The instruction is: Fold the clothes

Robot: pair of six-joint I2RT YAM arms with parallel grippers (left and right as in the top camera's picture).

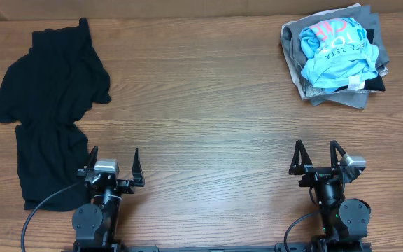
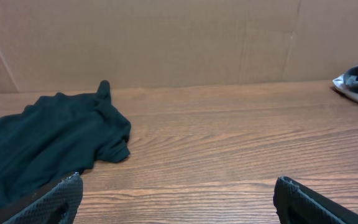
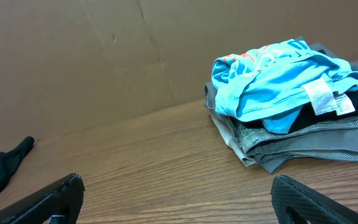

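The black shirt (image 1: 47, 105) is seen crumpled at the left of the table (image 1: 201, 105), the left pincer (image 1: 115, 155) held spread and empty just beside it, the right pincer (image 1: 317, 148) likewise spread, the garment pile (image 1: 338, 56) stacked far right.

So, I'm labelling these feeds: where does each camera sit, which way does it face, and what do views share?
Overhead: above the table, looking straight down; black shirt, clothes pile, left gripper and right gripper show.
Left wrist: low, facing the cardboard wall; its open fingers show.
Right wrist: likewise, its own fingers.
Shared: shirt and pile, everywhere.
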